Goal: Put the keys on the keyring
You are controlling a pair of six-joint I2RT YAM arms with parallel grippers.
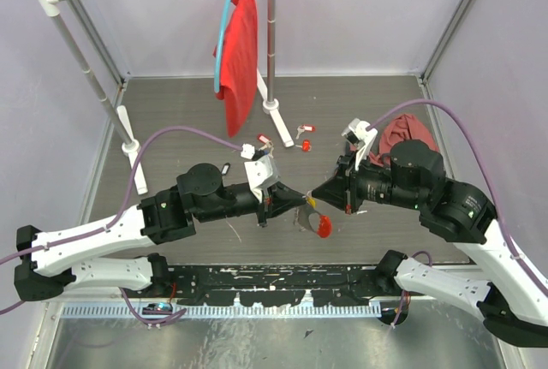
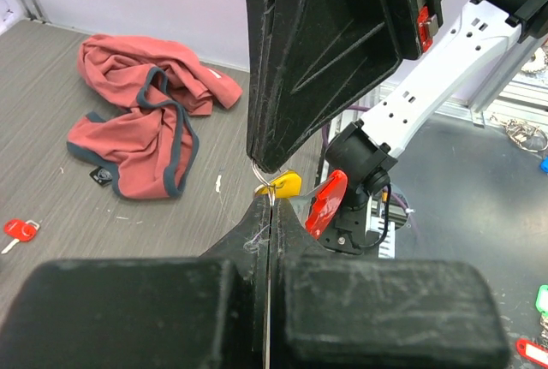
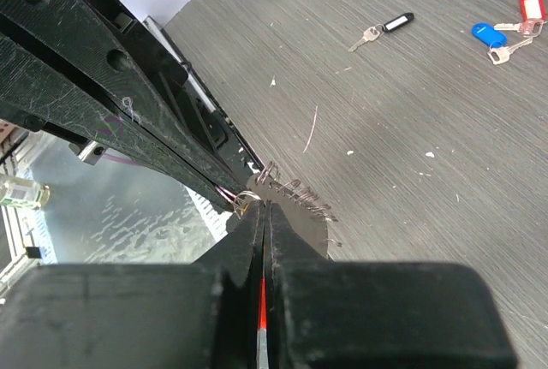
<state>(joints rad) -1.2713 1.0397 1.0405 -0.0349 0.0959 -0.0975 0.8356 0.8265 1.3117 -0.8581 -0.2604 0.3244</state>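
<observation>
Left jaws closed, tips apparently pinching yellow-tagged key [image 2: 288,184] at its ring. Right jaws closed on thin metal ring; keyring's red plastic piece hangs below, over bench [image 1: 171,112] centre. Progress: early. Yellow-tagged key meets keyring; threading unconfirmed. Remaining loose on bench: black-tagged key [image 3: 390,25], blue-tagged key [image 3: 490,35], red-tagged key [image 3: 530,5]. Materials: keys flat silvery metal, tags glossy moulded plastic; keyring's fine silvery rings; red piece short, rounded; bench dark, wood-grained, scuffed.

No text legible, key tags [image 3: 490,35] apparently blank, too small
</observation>
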